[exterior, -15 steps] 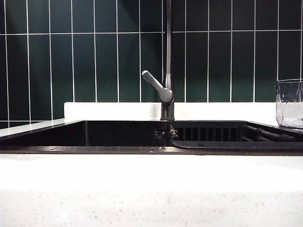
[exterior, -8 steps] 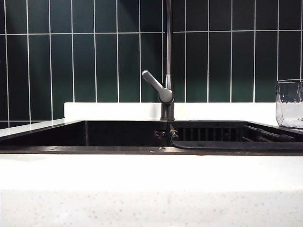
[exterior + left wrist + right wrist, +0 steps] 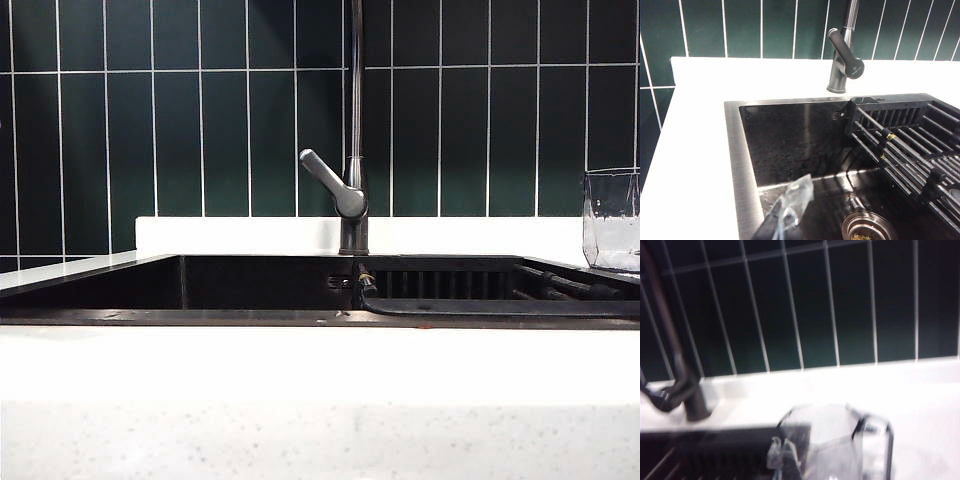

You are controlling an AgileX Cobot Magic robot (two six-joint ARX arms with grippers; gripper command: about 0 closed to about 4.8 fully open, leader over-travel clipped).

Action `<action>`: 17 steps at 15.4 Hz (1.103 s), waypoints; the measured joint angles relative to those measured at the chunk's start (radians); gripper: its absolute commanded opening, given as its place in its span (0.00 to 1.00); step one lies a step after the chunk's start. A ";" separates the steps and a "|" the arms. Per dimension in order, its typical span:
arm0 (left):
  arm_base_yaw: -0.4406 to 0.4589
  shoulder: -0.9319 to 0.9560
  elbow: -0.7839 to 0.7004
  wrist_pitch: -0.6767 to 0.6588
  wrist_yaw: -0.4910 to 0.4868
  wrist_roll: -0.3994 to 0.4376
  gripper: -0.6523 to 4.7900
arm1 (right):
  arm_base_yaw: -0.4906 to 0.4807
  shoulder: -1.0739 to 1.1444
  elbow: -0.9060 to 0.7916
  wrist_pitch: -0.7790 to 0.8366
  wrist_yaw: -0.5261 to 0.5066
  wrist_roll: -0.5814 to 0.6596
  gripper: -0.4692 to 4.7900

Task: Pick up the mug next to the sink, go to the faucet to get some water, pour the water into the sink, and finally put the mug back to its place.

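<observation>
Now, view by view:

Exterior view, mug: the mug (image 3: 612,220) stands upright on the white tabletop (image 3: 320,365), at the far right, just beside the sink (image 3: 180,290). Its right part runs past the picture edge.
Exterior view, faucet: the faucet (image 3: 353,120) rises behind the middle of the sink. Its grey lever (image 3: 330,182) slants up to the left.
Exterior view, rack: a ribbed black rack (image 3: 480,285) fills the right half of the sink.
Exterior view, claws: neither claw shows.

Left wrist view, left claw: the left claw (image 3: 790,205) hangs over the near left corner of the sink (image 3: 790,135), its tips pressed together on nothing.
Left wrist view, drain: a round metal drain (image 3: 867,227) sits in the sink floor, far below the claw.
Left wrist view, faucet: the faucet (image 3: 842,60) stands on the tabletop behind the sink, well apart from the claw.

Right wrist view, right claw: the picture is blurred. The right claw (image 3: 782,452) is pressed together and holds nothing.
Right wrist view, mug: the mug (image 3: 835,440) stands on the tabletop, well apart from the claw's tips.
Right wrist view, faucet: the faucet (image 3: 675,365) is off to one side, well apart from the mug.
</observation>
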 measured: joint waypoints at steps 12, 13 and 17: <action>0.000 0.000 0.000 0.000 0.024 -0.022 0.11 | 0.118 -0.688 -0.001 -0.666 0.047 -0.092 0.08; 0.000 0.000 0.000 0.000 0.030 -0.025 0.11 | 0.118 -0.748 -0.001 -0.729 0.047 -0.101 0.08; 0.000 0.000 0.001 0.003 0.044 -0.026 0.11 | 0.117 -0.897 -0.001 -0.885 0.090 -0.117 0.08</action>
